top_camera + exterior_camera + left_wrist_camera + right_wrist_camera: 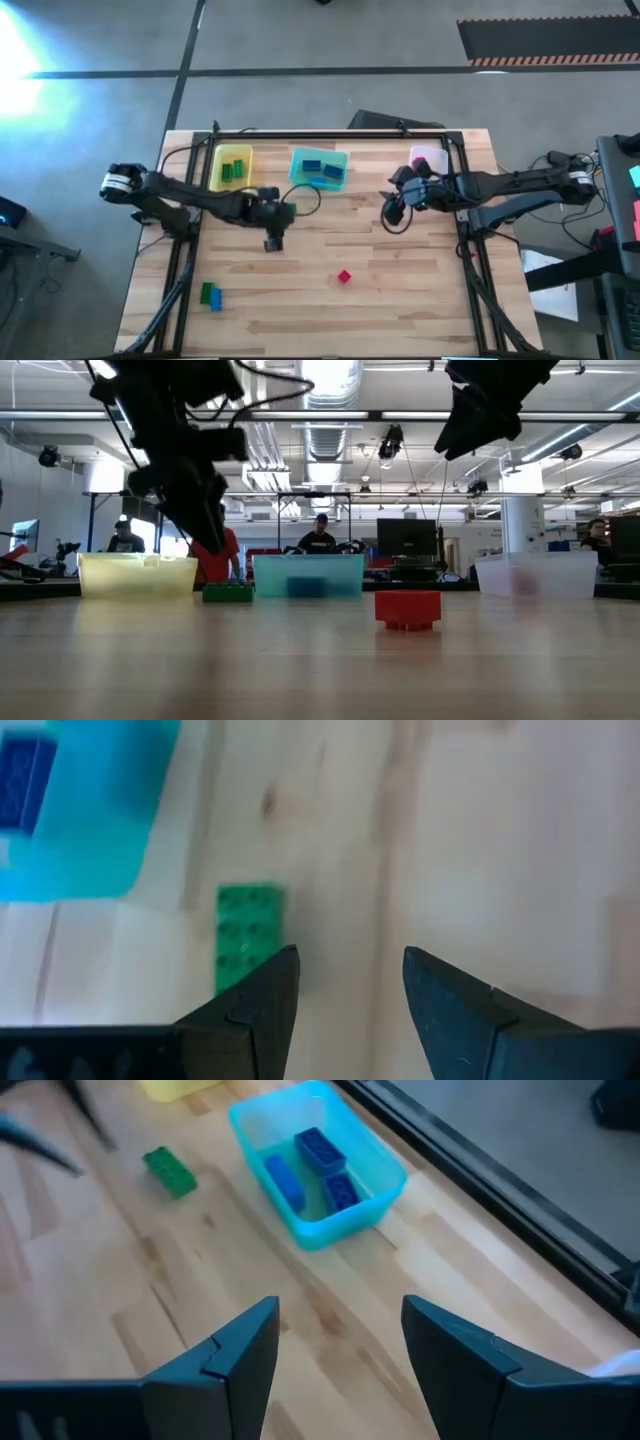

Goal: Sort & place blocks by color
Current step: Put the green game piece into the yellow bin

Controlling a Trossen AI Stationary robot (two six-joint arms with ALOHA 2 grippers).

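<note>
A green block lies flat on the wooden table near the teal bin, which holds blue blocks. My left gripper hovers open just beside this green block, tilted downward, with bare table between its fingers. The yellow bin holds green blocks. A red block lies mid-table, and a green and a blue block lie together near the front left. My right gripper is open and empty, raised above the table in front of the clear bin.
The three bins stand in a row along the table's far edge. A dark metal frame borders the table. Cables trail beside both arms. People stand in the room far behind the table.
</note>
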